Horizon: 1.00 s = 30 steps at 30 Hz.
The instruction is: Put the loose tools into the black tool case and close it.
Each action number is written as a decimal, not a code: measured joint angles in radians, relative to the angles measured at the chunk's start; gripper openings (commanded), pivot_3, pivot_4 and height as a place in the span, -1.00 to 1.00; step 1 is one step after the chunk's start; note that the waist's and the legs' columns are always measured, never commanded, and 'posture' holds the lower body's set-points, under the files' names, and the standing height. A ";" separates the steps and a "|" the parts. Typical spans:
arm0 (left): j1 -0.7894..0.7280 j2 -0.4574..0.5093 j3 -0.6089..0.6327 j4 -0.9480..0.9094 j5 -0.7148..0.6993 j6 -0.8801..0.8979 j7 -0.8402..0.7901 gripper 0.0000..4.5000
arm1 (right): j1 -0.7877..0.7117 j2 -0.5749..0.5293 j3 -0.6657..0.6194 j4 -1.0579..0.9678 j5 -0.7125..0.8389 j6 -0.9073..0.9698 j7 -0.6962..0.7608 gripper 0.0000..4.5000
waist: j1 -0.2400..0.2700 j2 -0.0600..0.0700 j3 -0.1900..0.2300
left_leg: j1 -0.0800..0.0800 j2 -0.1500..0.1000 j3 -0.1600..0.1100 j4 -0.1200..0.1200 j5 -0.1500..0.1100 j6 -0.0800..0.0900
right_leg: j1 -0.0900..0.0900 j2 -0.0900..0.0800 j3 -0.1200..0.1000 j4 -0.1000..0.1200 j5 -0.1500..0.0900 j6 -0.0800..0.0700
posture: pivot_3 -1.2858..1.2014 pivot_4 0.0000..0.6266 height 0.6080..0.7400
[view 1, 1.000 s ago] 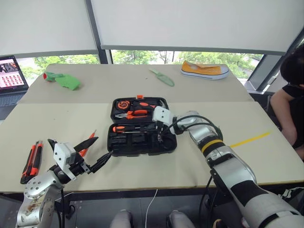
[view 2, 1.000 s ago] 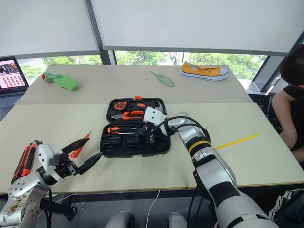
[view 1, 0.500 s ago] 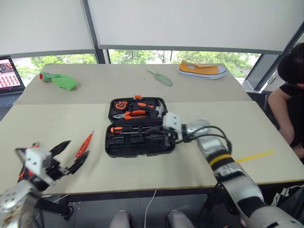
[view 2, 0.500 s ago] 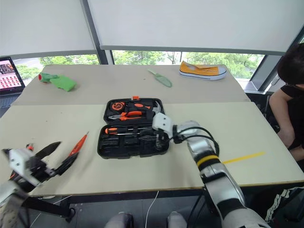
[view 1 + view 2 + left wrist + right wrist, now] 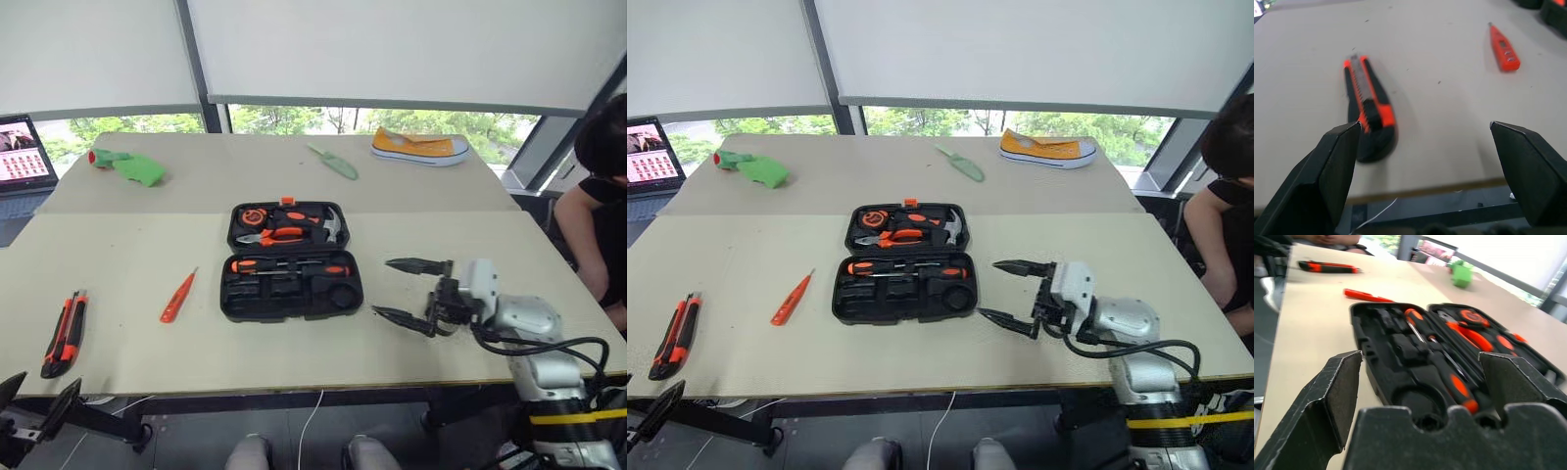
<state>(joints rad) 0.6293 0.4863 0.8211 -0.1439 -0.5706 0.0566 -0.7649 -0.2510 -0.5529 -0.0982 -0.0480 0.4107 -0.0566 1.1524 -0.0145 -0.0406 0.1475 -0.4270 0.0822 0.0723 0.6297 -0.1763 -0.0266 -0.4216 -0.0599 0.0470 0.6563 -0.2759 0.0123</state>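
The black tool case (image 5: 294, 312) lies open at the table's middle. Two orange-and-black screwdrivers (image 5: 289, 265) lie end to end in its near half, also seen in the right wrist view (image 5: 1449, 374). A slim orange voltage tester (image 5: 177, 296) lies on the table left of the case. The orange-and-black utility knife (image 5: 65, 333) rests near the front left edge. My right gripper (image 5: 407, 291) hovers open just right of the case, holding nothing. My left gripper (image 5: 39, 389) sits low past the front left edge, open and empty, facing the knife (image 5: 1369, 115).
A green trowel (image 5: 333, 161) and a yellow sneaker (image 5: 419, 147) lie at the far side. A green object (image 5: 127, 164) sits far left, beside a laptop (image 5: 20, 157). A person (image 5: 598, 196) sits at the right edge. Pliers (image 5: 274, 235) and other tools fill the case's lid half.
My right gripper opened and drew back rightward out of the case, leaving a screwdriver in its slot. My left arm pulled back and left, down past the table's front edge.
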 measured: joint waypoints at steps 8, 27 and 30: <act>-0.166 0.186 -0.054 -0.151 -0.116 0.349 0.139 1.00 | 0.000 -0.025 -0.016 -0.054 0.036 0.002 0.005 0.98 | 0.005 -0.005 0.001 | 0.003 0.001 0.000 0.000 -0.001 -0.002 | 0.002 0.000 -0.001 0.001 0.000 0.001 | 0.03 -0.52 1.00; -0.732 0.238 -0.488 -0.059 -0.033 0.910 0.496 -0.01 | -0.038 -0.039 0.035 -0.133 0.044 0.041 -0.033 1.00 | 0.004 -0.006 0.001 | 0.001 -0.001 -0.001 -0.003 0.006 0.006 | 0.004 0.002 0.001 0.002 0.007 0.004 | 0.03 -0.52 1.00; -0.714 0.235 -0.486 -0.055 -0.010 0.884 0.468 -0.51 | -0.022 -0.046 0.034 -0.153 0.044 0.042 -0.044 1.00 | 0.005 -0.005 0.001 | 0.002 -0.002 -0.001 -0.003 0.006 0.006 | 0.005 0.001 0.001 0.001 0.007 0.004 | 0.03 -0.52 1.00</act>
<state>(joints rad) -0.0846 0.7213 0.3347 -0.1992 -0.5811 0.9402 -0.2970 -0.2729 -0.5987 -0.0642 -0.2007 0.4549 -0.0145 1.1086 -0.0096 -0.0458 0.1485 -0.4253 0.0807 0.0713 0.6266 -0.1702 -0.0202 -0.4169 -0.0589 0.0482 0.6576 -0.2691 0.0160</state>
